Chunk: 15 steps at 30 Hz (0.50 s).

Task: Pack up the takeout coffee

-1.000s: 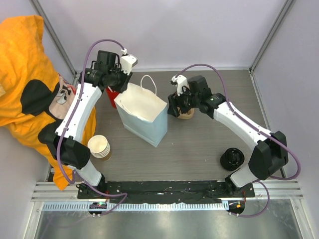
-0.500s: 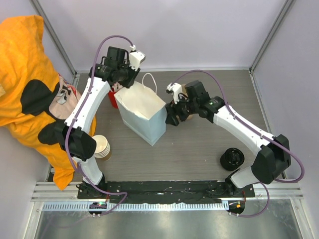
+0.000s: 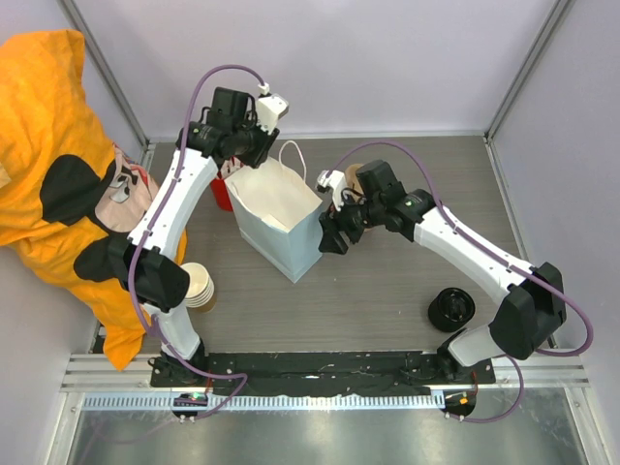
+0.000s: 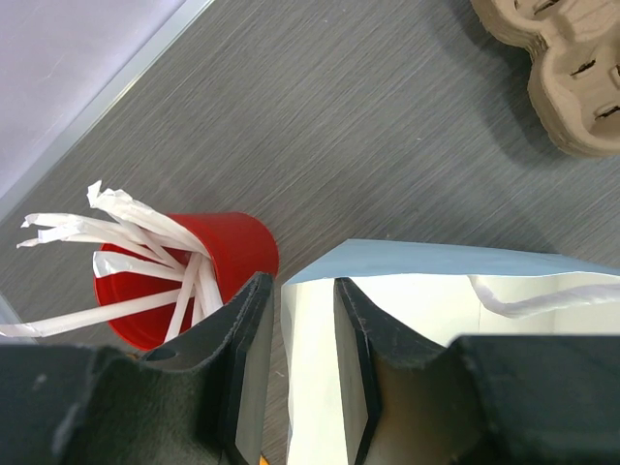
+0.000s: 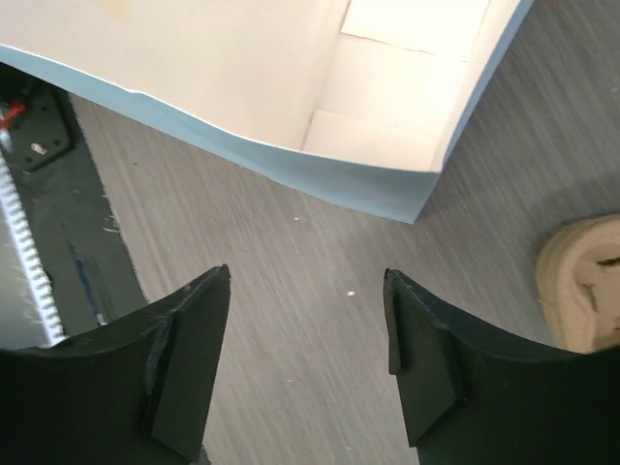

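The takeout coffee is out of view in every view. The pale blue paper bag [image 3: 281, 218] stands upright with its mouth open and a cream inside [image 5: 242, 77]; what I see of its floor is bare. My left gripper [image 3: 254, 150] hangs over the bag's far left corner. Its fingers straddle the bag's rim [image 4: 436, 257] and do not pinch it, so the left gripper [image 4: 298, 291] is open. My right gripper [image 3: 331, 235] hangs well above the table beside the bag's right side. In the right wrist view the right gripper [image 5: 306, 281] is open over bare table, with nothing in it.
A red cup [image 3: 221, 190] of white wrapped straws [image 4: 145, 252] stands just left of the bag. A cardboard cup carrier [image 3: 356, 176] lies behind my right arm. Stacked lidless cups [image 3: 197, 286] are at the near left, and black lids [image 3: 451, 308] at the near right.
My left gripper has shifted right onto the bag's far corner. My right gripper has left the cup carrier and come nearer, along the bag's right side.
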Tool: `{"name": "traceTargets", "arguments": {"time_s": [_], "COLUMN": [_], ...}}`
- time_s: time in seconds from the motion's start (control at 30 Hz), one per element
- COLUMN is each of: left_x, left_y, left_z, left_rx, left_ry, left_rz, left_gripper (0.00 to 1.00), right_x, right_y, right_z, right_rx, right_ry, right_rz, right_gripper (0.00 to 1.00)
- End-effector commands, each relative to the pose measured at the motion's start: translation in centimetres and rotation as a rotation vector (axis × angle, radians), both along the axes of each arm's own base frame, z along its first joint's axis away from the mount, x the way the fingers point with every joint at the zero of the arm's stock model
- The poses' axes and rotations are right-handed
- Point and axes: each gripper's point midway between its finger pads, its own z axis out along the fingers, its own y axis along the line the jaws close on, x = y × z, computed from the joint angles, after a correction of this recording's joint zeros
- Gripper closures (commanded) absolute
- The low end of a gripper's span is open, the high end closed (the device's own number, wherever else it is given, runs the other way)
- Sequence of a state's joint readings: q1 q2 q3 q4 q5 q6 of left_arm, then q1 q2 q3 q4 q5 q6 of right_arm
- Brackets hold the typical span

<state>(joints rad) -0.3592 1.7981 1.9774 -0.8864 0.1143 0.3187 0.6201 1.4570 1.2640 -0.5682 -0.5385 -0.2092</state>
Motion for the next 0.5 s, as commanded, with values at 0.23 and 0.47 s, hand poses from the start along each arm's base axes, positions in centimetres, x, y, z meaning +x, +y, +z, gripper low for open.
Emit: {"name": "traceTargets", "arguments": {"time_s": [0.23,0.47], "left_x": [0.3,-0.3], "left_y": [-0.7,-1.0], "left_z": [1.4,0.6], "left_rx": [-0.029,-0.034], "left_ry": [-0.038,-0.003], "left_rz": [-0.016,-0.039], "left_gripper": [0.64,0.66], "right_x": [2.7,0.4], "right_y": [-2.0,0.1], "right_z": [3.4,3.5], "right_rx": [-0.017,0.123], "right_ry": [-0.306,-0.272], "right_rz": [0.124,0.322], "right_gripper": [0.17,0.12]}}
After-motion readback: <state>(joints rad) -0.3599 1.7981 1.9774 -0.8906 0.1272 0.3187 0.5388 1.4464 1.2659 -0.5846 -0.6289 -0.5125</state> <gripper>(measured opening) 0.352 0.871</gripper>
